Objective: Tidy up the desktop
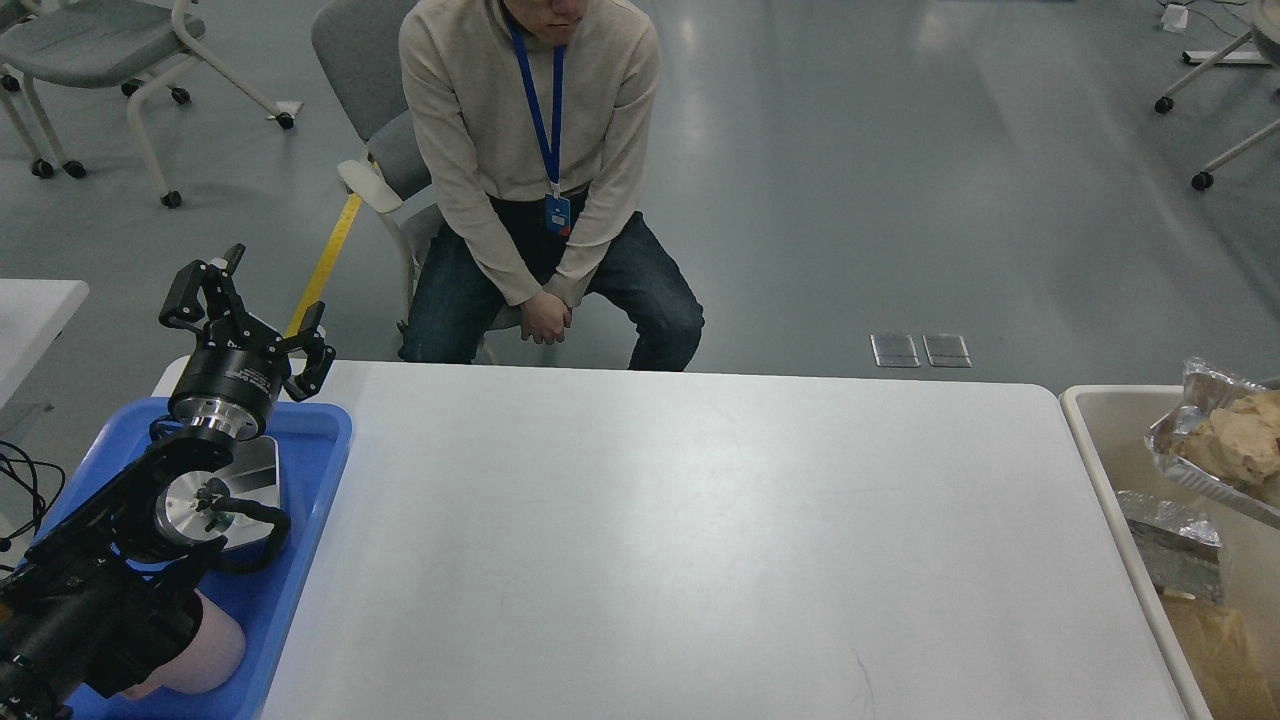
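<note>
The desktop [680, 540] is a wide white-grey tabletop with nothing lying on its middle. My left gripper [252, 318] is open and empty, raised over the far end of the blue tray [318, 440] at the table's left. A foil tray [1190, 445] with crumpled brown paper [1240, 440] hangs tilted over the beige bin [1090, 420] at the right edge. It is cut off by the frame, and what holds it is hidden. My right gripper is out of view.
In the blue tray lie a metal box [258, 462] and a pink cup [210, 650], both partly hidden by my left arm. The bin holds crumpled foil [1170, 535] and brown paper [1215, 650]. A seated person [530, 180] faces the table's far edge.
</note>
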`<state>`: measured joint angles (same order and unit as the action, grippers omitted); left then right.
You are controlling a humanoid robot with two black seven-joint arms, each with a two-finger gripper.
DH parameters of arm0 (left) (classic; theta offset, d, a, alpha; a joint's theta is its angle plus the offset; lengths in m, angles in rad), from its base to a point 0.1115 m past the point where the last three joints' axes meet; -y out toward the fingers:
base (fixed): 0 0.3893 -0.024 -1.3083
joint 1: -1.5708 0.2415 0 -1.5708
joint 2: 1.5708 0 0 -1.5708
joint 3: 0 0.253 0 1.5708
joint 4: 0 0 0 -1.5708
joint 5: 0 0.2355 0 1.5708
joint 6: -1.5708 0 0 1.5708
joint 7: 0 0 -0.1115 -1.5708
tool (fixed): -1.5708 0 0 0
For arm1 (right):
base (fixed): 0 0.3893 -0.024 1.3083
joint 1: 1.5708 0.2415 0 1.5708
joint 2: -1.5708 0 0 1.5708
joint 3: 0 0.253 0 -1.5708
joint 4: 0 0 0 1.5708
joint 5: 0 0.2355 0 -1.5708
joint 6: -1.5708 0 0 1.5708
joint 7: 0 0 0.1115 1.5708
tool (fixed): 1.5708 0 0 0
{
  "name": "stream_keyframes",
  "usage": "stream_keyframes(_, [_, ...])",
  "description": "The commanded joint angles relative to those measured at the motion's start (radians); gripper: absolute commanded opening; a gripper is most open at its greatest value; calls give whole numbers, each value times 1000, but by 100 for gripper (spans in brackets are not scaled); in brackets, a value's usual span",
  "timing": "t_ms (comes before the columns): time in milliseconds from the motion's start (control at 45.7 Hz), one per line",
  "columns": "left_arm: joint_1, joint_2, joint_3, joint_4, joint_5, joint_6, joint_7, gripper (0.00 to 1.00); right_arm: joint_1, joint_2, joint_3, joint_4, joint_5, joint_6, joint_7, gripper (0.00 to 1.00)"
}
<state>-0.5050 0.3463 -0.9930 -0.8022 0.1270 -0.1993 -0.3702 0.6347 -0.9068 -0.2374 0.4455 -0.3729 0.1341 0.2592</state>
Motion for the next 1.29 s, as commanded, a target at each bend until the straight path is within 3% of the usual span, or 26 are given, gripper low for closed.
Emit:
stream_keyframes(0, [6,-4,1,0,0,-3,0,96,-58,89,0,-148,80,-5,-2,100])
stream_keyframes(350, [8,-6,-1,0,-1,-6,2,96,-70,190,10,-232,101,-30,6,100])
stream_keyframes(460, [8,-7,-3,0,-1,-6,2,96,-47,247,143,-316,182,-102,9,100])
stream_keyframes(613, [8,-32,-7,0,-1,-5,2,96,95,318,381,-367,235,-103,6,100])
stream_keyframes(898, [33,-32,-9,0,-1,5,4,96,284,539,489,-361,256,-102,9,100])
stream_keyframes(986, [36,-27,-9,0,-1,8,4,96,287,559,627,-306,296,-42,9,100])
stream_keyframes(1117, [51,-26,-21,0,-1,9,2,96,266,549,842,-177,298,209,5,100])
stream_keyframes(1270, [65,-26,-32,-2,-1,8,2,96,252,580,880,-142,293,200,9,100])
